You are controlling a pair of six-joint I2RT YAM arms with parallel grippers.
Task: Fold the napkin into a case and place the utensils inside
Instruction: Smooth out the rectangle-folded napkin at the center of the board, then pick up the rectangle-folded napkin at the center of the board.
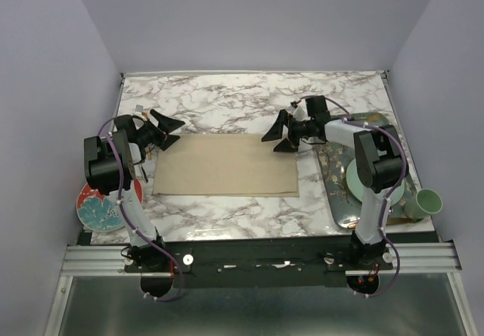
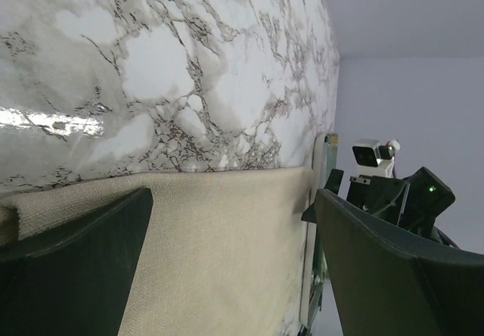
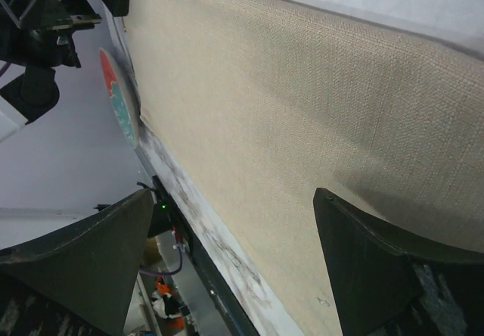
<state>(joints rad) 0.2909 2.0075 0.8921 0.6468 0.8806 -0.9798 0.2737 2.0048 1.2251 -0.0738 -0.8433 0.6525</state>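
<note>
While the napkin (image 1: 227,166) lies flat as one wide oblong in the middle of the bench (image 1: 227,98), the task looks barely begun. No narrow case has been made, and I judge that more folding and the loading are yet to do.

From the top view, the left claw (image 1: 172,133) hovers wide open at the napkin's far left corner. The right claw (image 1: 277,139) hovers wide open at its far right corner. Neither holds anything. The cloth is already doubled.

The count here is one napkin, two claws, one tray (image 1: 338,203), one cup (image 1: 427,202) and two plates. The red plate (image 1: 97,207) sits at the near left and the green plate (image 1: 354,181) sits on the tray. I can just pick out the utensils, partly hidden by the left claw.

From the left wrist view, the left claw (image 2: 233,200) is spread wide, with the napkin (image 2: 227,268) between and below its fingers. The cloth's far edge runs straight across the marble bench (image 2: 189,71). Nothing is pinched. The tray's edge (image 2: 321,154) stands just past the cloth's end.

From the right wrist view, the right claw (image 3: 234,196) is equally wide and empty. The napkin (image 3: 302,101) fills most of the view, smooth and uncreased. The red plate (image 3: 121,101) shows beyond its far end, apart from the cloth. No utensils show here.
</note>
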